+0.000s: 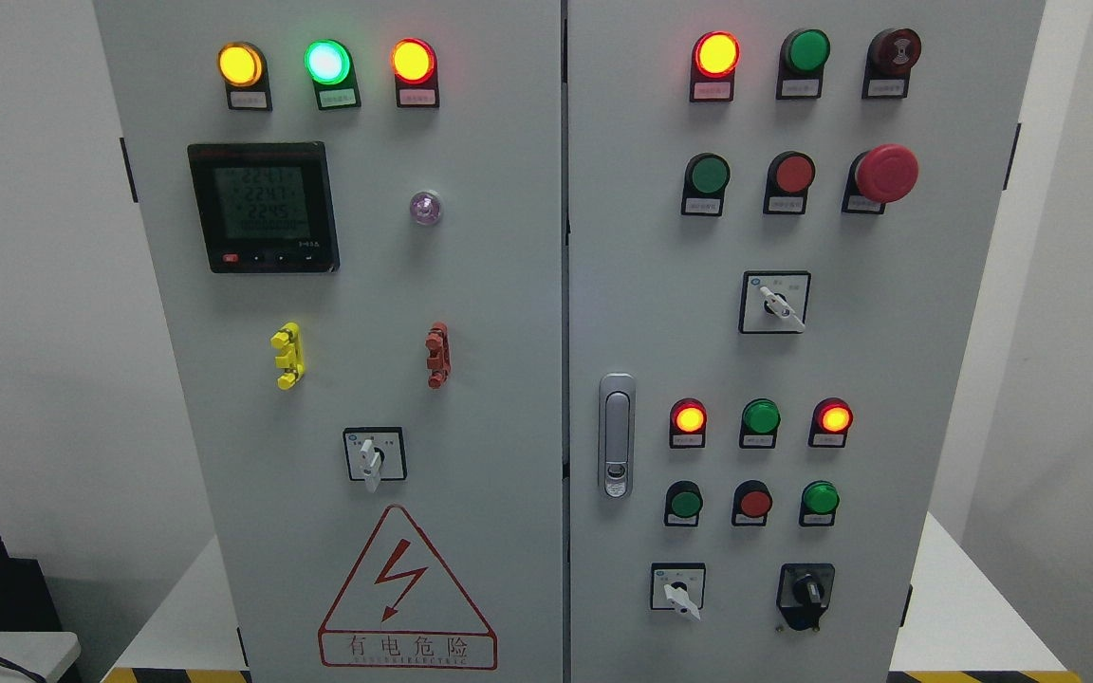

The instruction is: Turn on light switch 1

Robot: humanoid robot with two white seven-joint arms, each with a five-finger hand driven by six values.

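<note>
Neither of my hands shows in the head view, so I cannot tell whether their fingers are spread or curled, nor how near they are to any switch.

In front of me stands a grey electrical cabinet (471, 285) with two doors. I cannot tell which control is light switch 1: the small labels under the buttons are too blurred to read.

On the left door, three lamps glow along the top: yellow (241, 64), green (327, 62) and red (413, 61). Below them sits a digital meter (262, 207), and lower down a rotary selector (374, 455) above a red warning triangle (406, 588).

On the right door, a lit red lamp (716, 54) heads the top row, with an unlit green lamp (806, 51) beside it. Under that row are a green push button (708, 175), a red push button (793, 174) and a red mushroom stop button (885, 173). A white-handled selector (775, 302) is mounted below those. The lower group holds two lit red lamps (689, 418) with a green one between them, then three buttons, then two more selectors (678, 588). A door latch (616, 434) sits at the right door's left edge.
</note>
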